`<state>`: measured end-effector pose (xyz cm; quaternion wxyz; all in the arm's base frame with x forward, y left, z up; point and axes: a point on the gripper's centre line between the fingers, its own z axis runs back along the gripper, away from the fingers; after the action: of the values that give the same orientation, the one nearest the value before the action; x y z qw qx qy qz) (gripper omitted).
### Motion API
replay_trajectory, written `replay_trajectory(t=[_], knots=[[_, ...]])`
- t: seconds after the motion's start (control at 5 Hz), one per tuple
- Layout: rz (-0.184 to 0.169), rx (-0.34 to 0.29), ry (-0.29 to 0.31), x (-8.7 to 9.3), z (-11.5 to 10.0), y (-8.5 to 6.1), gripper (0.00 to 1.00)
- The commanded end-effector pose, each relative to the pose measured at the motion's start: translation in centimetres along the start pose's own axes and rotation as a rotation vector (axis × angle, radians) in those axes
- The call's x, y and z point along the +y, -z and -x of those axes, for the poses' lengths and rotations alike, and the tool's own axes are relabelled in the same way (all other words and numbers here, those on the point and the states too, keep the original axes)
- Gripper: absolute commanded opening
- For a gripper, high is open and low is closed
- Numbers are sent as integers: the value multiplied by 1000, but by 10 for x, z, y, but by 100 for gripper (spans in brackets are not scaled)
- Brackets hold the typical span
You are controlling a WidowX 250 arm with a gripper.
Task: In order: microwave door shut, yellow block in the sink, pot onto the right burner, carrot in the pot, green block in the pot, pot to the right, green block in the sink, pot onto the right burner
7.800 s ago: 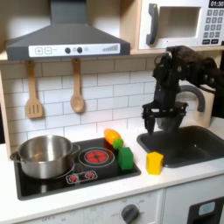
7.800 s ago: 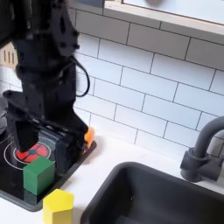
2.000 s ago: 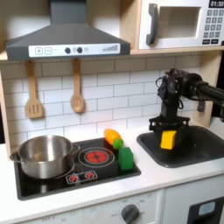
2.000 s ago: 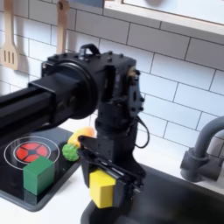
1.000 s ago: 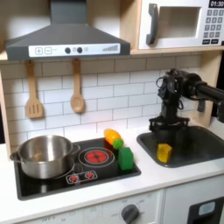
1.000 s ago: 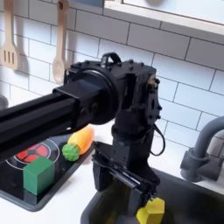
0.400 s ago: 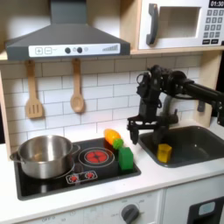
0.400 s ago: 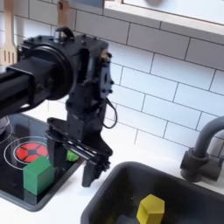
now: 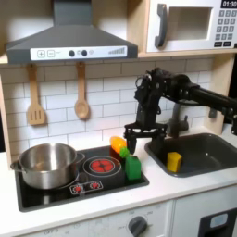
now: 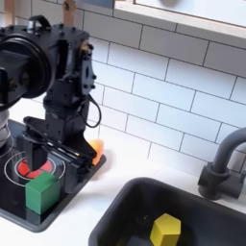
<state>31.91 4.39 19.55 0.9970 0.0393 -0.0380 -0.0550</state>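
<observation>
The yellow block (image 9: pixel 173 161) (image 10: pixel 165 231) lies in the sink (image 9: pixel 205 148) (image 10: pixel 120 209). My gripper (image 9: pixel 136 140) (image 10: pixel 46 159) hangs open and empty over the stove's right side, just above the carrot (image 9: pixel 118 144) (image 10: pixel 96 148) and the green block (image 9: pixel 133 168) (image 10: pixel 41 192). The steel pot (image 9: pixel 46 165) sits on the burner at the first exterior view's left, apart from the gripper. At the top right of the first exterior view the microwave door (image 9: pixel 188 25) is shut.
The red burner (image 9: pixel 102 166) (image 10: pixel 34 169) beside the pot has nothing on it. A dark faucet (image 10: pixel 221 171) stands behind the sink. Two wooden utensils (image 9: pixel 81 102) hang on the tiled wall under the range hood (image 9: pixel 69 42).
The yellow block left the gripper and dropped into the sink. The open gripper then swung left in the first exterior view, from over the sink to over the stove's right side.
</observation>
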Motion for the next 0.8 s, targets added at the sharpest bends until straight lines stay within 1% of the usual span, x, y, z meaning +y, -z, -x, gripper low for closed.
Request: replay_trajectory(t=[0.0,0.2,0.4,0.6], knots=[[9,21,-12,8,4,10,100],[2,7,-4,7,1,8,100],[-10,-33,-38,19,-2,-6,100],[-7,5,-52,29,2,5,100]])
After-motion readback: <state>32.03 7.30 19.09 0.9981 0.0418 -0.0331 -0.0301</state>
